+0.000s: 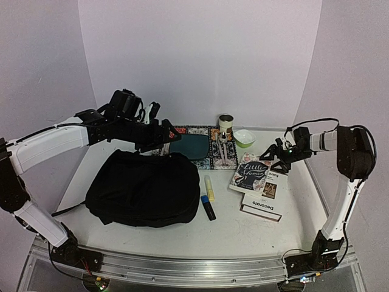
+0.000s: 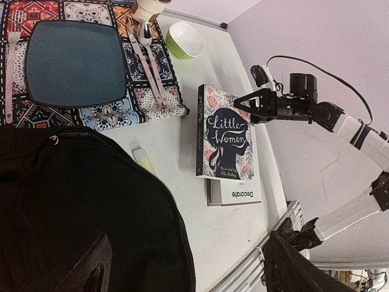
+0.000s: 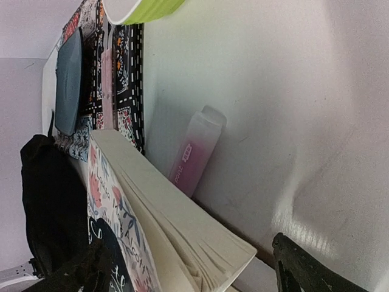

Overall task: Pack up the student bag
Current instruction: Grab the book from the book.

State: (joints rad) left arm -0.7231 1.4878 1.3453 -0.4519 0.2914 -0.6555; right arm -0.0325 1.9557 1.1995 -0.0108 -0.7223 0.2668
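The black student bag (image 1: pixel 143 188) lies at the table's left middle, zipped side up; its fabric fills the lower left of the left wrist view (image 2: pixel 79 213). My left gripper (image 1: pixel 165 135) is open and empty, hovering over the bag's far right edge (image 2: pixel 188 277). My right gripper (image 1: pixel 279 157) is open, its fingers either side of the far right corner of the "Little Women" book (image 1: pixel 252 172), not closed on it (image 3: pixel 194 274). The book (image 3: pixel 152 219) lies on a white "Decorate" book (image 1: pixel 262 205). A pink marker (image 3: pixel 193 155) lies beside the book.
A yellow highlighter (image 1: pixel 209 187) and a dark blue marker (image 1: pixel 208 208) lie right of the bag. At the back, a patterned placemat (image 1: pixel 209 159) holds a blue plate (image 1: pixel 189 146) and cutlery (image 1: pixel 223 149). A can (image 1: pixel 226 121) and a green bowl (image 1: pixel 244 138) stand nearby.
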